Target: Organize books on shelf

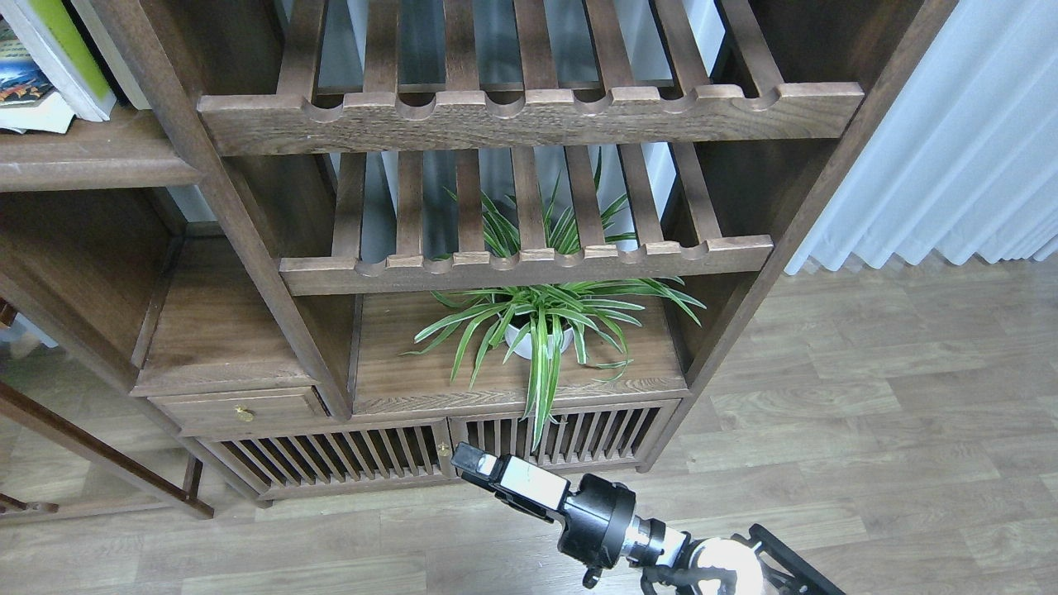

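Two of the books show at the top left corner, cut off by the frame edge. A yellow-green book (73, 51) leans there, and a smaller one with a blue picture (20, 83) lies beside it. The maroon book is out of view. Both rest on the shelf (91, 157), a solid dark-brown board with a rounded front edge. My right gripper (468, 459) is low at the bottom centre, in front of the cabinet doors and far from the books. Its fingers cannot be told apart and nothing shows in it. My left gripper is out of view.
Two slatted racks with notched front rails (529, 116) (529, 264) fill the middle bay. A potted spider plant (537, 330) stands on the board below them. Slatted cabinet doors (372, 459) and a small drawer (244, 411) sit at the bottom. A white curtain (950, 149) hangs at right over the wood floor.
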Robot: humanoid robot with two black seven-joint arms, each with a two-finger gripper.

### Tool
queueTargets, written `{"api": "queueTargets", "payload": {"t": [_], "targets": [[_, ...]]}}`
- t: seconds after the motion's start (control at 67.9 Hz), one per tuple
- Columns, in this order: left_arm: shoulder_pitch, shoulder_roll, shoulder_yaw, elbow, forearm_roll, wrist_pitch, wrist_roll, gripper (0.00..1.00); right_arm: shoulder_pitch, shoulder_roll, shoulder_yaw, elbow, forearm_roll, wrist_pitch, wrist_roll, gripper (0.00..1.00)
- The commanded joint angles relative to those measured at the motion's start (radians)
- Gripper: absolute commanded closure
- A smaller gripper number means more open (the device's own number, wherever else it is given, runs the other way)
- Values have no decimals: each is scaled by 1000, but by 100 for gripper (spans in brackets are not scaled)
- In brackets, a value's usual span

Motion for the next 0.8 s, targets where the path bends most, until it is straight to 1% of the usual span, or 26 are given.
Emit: {"api": "queueTargets", "payload": {"t": [0.0, 0.103, 0.354, 0.457, 0.648, 0.722, 0.781], "targets": [[-2, -42, 0, 48, 7, 0, 15, 99, 0, 0, 0, 0, 0, 0, 0, 1], [-6, -79, 0, 86, 7, 0, 31, 99, 0, 0, 2, 0, -2, 0, 0, 1], [-20, -125, 0, 145, 8, 0, 34, 99, 0, 0, 8, 0, -2, 0, 0, 1], [-25, -156, 0, 174, 8, 0, 44, 99, 0, 0, 8, 0, -2, 0, 0, 1], [-25, -183, 0, 168, 5, 0, 49, 99, 0, 0, 8, 0, -2, 0, 0, 1], [-26, -188, 2, 162, 2, 0, 66, 99, 0, 0, 8, 0, -2, 0, 0, 1], [-28, -188, 2, 151, 0, 0, 70, 99, 0, 0, 8, 0, -2, 0, 0, 1]]}}
